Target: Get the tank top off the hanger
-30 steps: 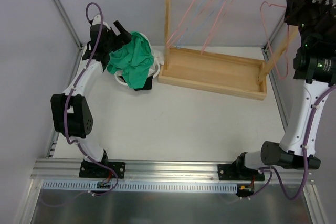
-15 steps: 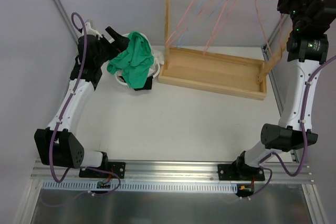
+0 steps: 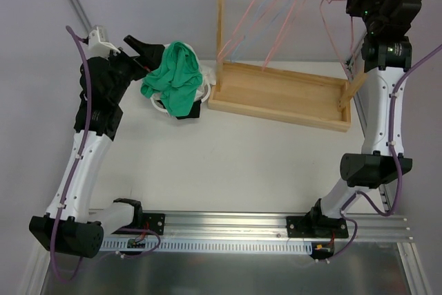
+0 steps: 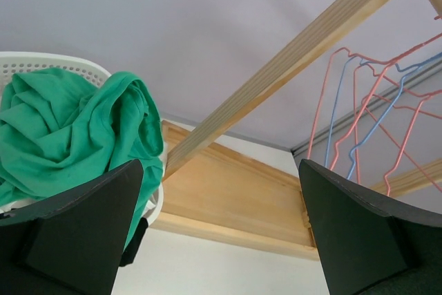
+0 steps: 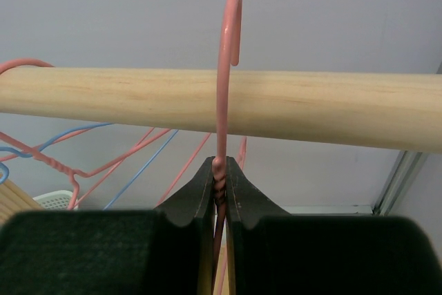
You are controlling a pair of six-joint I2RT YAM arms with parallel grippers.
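Pink hanger (image 5: 221, 67) upright, hook topmost, crossing rod (image 5: 103, 91); neck pinched in right tool (image 5: 219, 170); left tool (image 4: 219, 191) released.

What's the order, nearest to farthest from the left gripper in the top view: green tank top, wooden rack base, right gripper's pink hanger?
From the left gripper:
1. green tank top, just beside it, at left.
2. wooden rack base, centre back.
3. pink hanger, far right, held by the right gripper.

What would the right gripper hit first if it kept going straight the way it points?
Probably the wooden rod, just beyond the right gripper and the pink hanger it grips; depth is unclear.
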